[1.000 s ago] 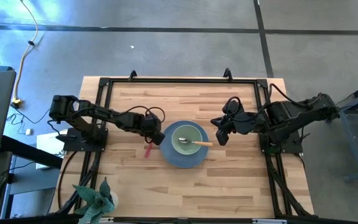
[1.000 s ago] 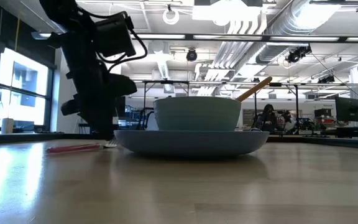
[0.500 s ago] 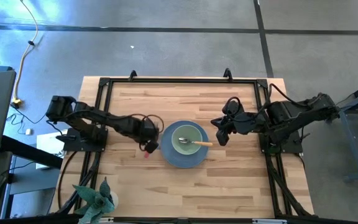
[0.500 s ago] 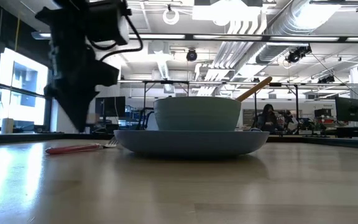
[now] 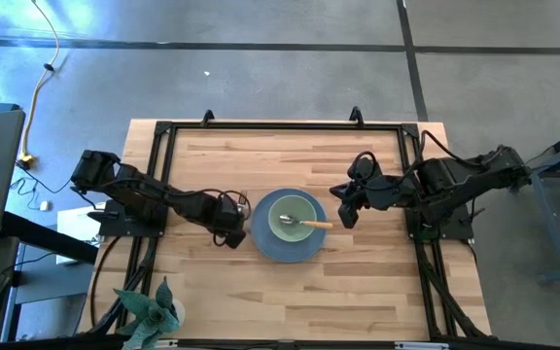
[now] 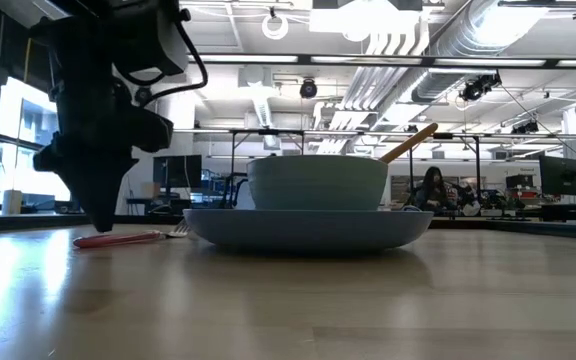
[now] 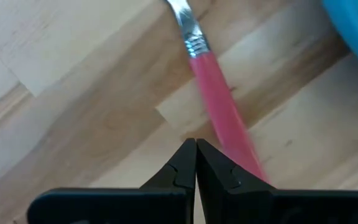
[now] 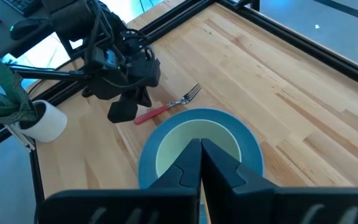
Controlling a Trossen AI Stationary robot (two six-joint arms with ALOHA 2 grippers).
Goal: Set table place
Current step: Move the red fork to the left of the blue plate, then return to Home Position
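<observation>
A grey-blue plate (image 5: 282, 250) sits mid-table with a pale green bowl (image 5: 290, 216) on it. A yellow-handled spoon (image 5: 311, 225) lies in the bowl, its handle resting on the rim and pointing toward the table's right. A red-handled fork (image 8: 166, 107) lies flat on the wood left of the plate. My left gripper (image 5: 231, 236) is shut, pointing down, low over the fork's handle (image 7: 219, 106). My right gripper (image 5: 343, 209) is shut and empty, hovering right of the plate. My left gripper's shut fingertips (image 6: 103, 226) stand right beside the fork's red handle (image 6: 118, 239), toward its free end, coming from above. I cannot tell whether they touch it. The fork lies flat on the table.
A black metal frame (image 5: 280, 127) runs around the table's edges. A small potted plant in a white pot (image 5: 149, 311) stands at the near left corner. Bare wood lies near and far of the plate.
My left gripper has moved from beside the plate's left rim toward the table's near edge and a little left, and has come over the fork's handle. The fork, plate, bowl and spoon have stayed in place.
</observation>
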